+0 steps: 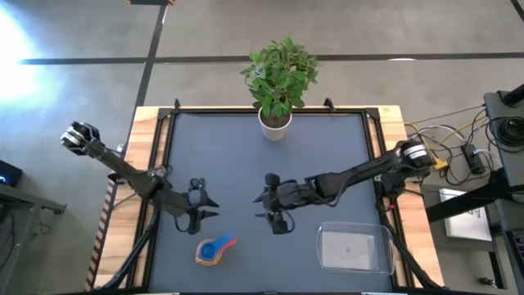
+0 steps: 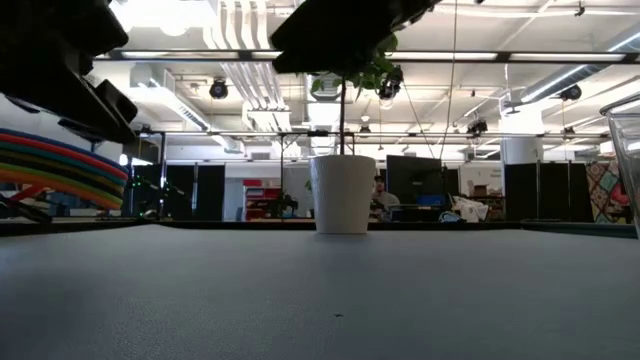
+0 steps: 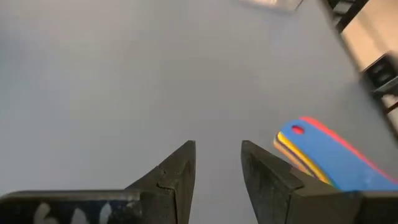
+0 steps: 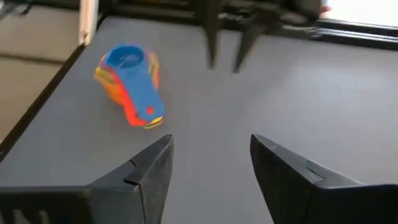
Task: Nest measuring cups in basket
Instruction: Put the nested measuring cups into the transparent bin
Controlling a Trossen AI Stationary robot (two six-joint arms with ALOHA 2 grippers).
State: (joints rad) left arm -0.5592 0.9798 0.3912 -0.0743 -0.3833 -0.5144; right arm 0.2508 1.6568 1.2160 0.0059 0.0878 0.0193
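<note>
The measuring cups [image 1: 214, 250] sit already stacked, blue on top, near the front edge of the tabletop [image 1: 246, 156], well apart from the clear basket [image 1: 354, 248] at the front right. The left hand [image 1: 199, 210] hovers just beside the stack with its fingers slightly spread and nothing between them. The right hand [image 1: 276, 206] hangs mid-table, about half open and empty, between stack and basket. The likely trouble: a pinch on the handles alone could catch only the upper cups, so the stack fans apart or tips in transit, or strikes the basket's rim on the way in.
</note>
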